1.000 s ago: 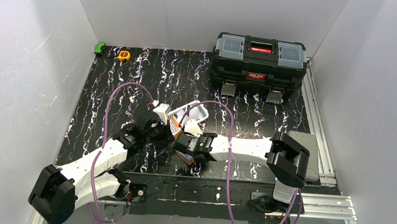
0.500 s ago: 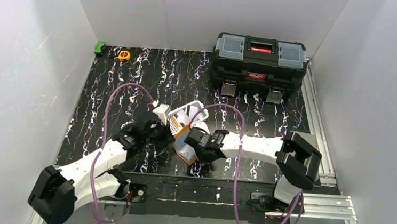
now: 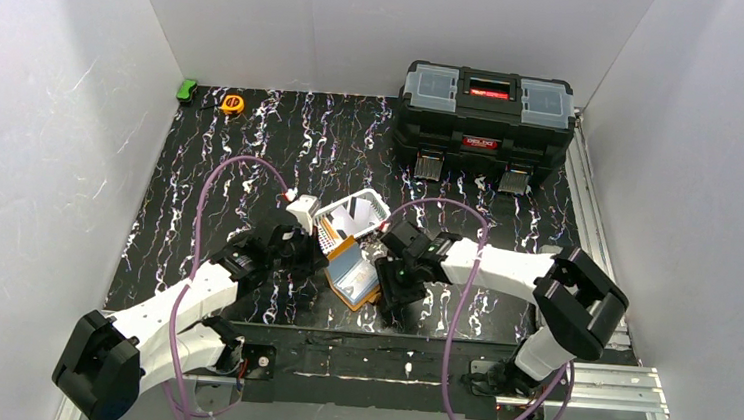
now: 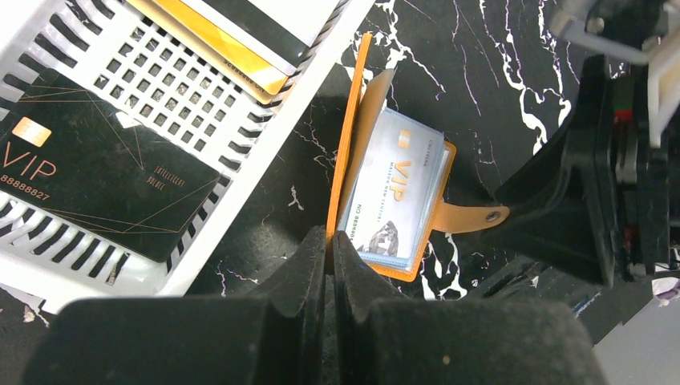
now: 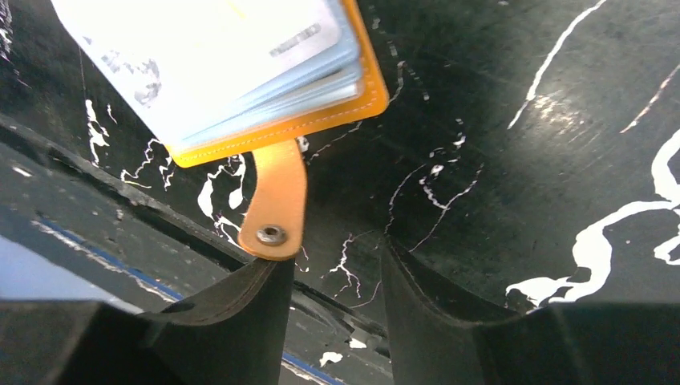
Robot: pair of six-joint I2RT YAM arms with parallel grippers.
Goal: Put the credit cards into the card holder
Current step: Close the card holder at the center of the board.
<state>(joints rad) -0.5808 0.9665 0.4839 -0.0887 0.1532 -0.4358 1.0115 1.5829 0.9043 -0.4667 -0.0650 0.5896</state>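
The orange card holder (image 3: 354, 281) lies open on the black mat, with a pale blue VIP card (image 4: 393, 188) in its clear pockets. My left gripper (image 4: 329, 241) is shut on the holder's raised orange cover (image 4: 346, 160), and it shows in the top view (image 3: 316, 258). My right gripper (image 5: 337, 265) is open and empty. Its left finger sits just under the holder's snap tab (image 5: 275, 200), and it shows in the top view (image 3: 389, 290) to the right of the holder. More cards lie in the white basket (image 4: 265, 152): a black VIP card (image 4: 88, 172) and a gold-orange card (image 4: 228, 48) under a white one.
The white slotted basket (image 3: 368, 205) stands tilted just behind the holder. A black toolbox (image 3: 483, 119) stands at the back right. An orange tape measure (image 3: 233, 104) and a green object (image 3: 187, 89) lie at the back left. The table's front edge is close behind my right fingers.
My right arm has drawn back to the right off the card holder, uncovering the pale blue card in it. My left gripper has kept its hold on the cover.
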